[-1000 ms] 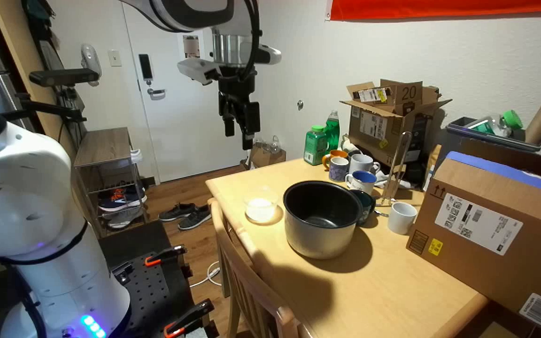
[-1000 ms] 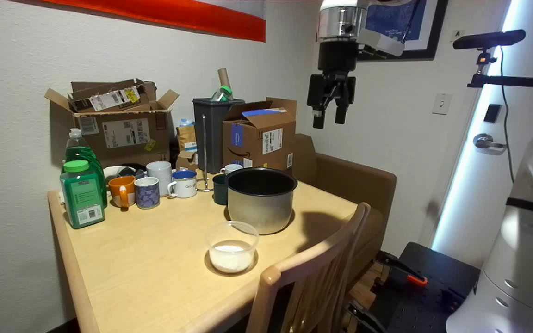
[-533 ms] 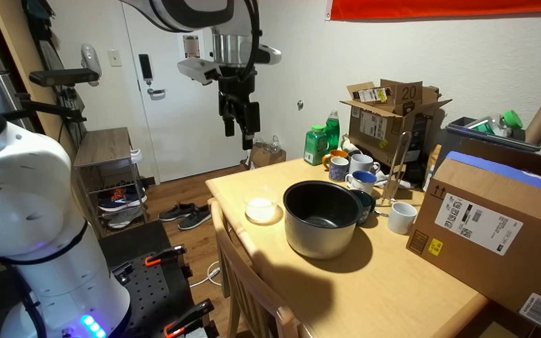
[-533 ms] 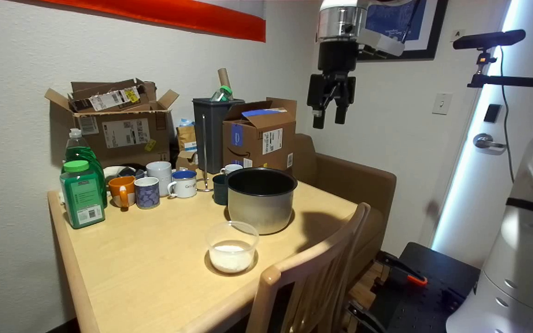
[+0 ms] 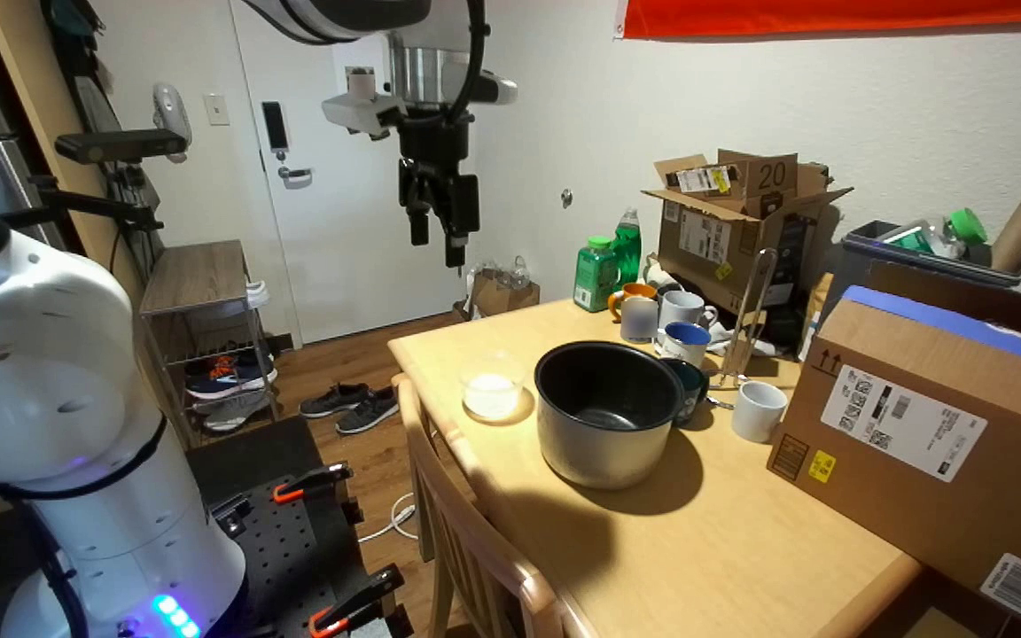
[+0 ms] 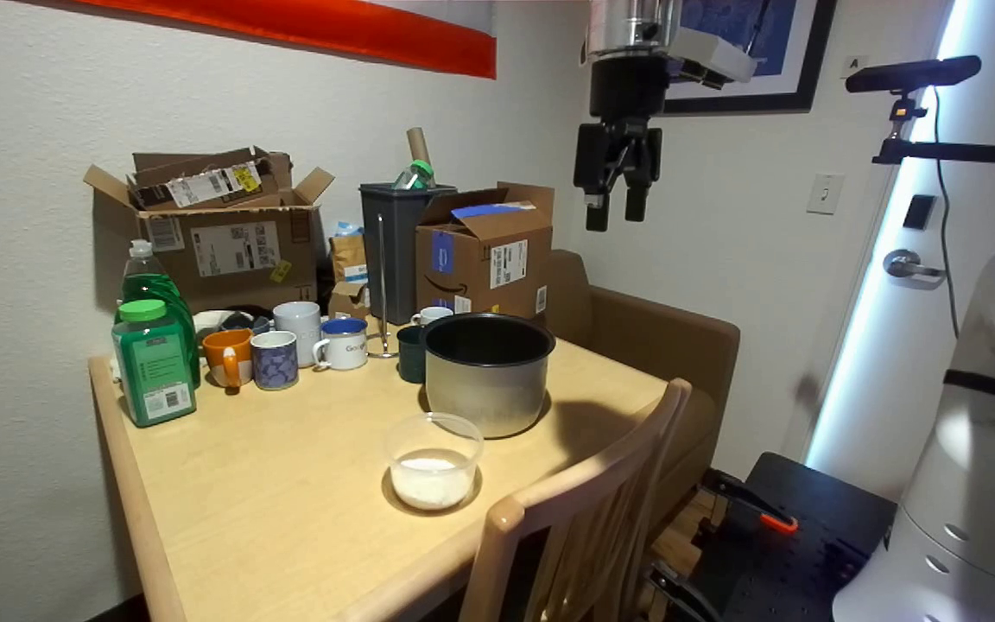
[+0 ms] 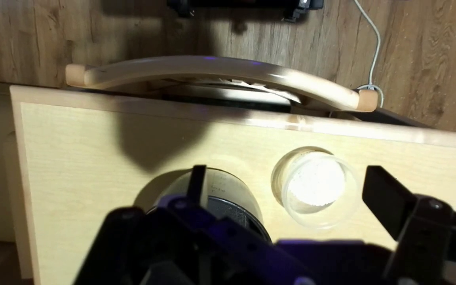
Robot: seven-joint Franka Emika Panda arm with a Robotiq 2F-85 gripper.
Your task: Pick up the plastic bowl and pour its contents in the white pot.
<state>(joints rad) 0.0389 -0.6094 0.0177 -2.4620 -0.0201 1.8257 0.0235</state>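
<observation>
The plastic bowl [image 5: 492,394] is small, round and clear, with white grainy contents in its bottom. It stands upright on the table near the chair, and also shows in an exterior view [image 6: 433,471] and the wrist view [image 7: 318,183]. The white pot [image 5: 604,450] is large, silvery outside and dark inside, beside the bowl; it also shows in an exterior view [image 6: 487,397]. In the wrist view a finger partly hides the pot [image 7: 228,186]. My gripper [image 5: 438,244] is open, empty and pointing down, high above the table in both exterior views [image 6: 616,218]. In the wrist view [image 7: 286,174] the bowl appears between its fingers.
A wooden chair [image 6: 588,466] stands against the table edge by the bowl. A dark green mug [image 6: 411,354] is beside the pot. Several mugs, green bottles [image 6: 155,363], a metal stand [image 6: 382,285] and cardboard boxes [image 5: 927,443] stand along the table's back and side.
Over the last half second my gripper has risen slightly and shifted a little to the left in an exterior view. It stays open. The bowl and pot have not moved.
</observation>
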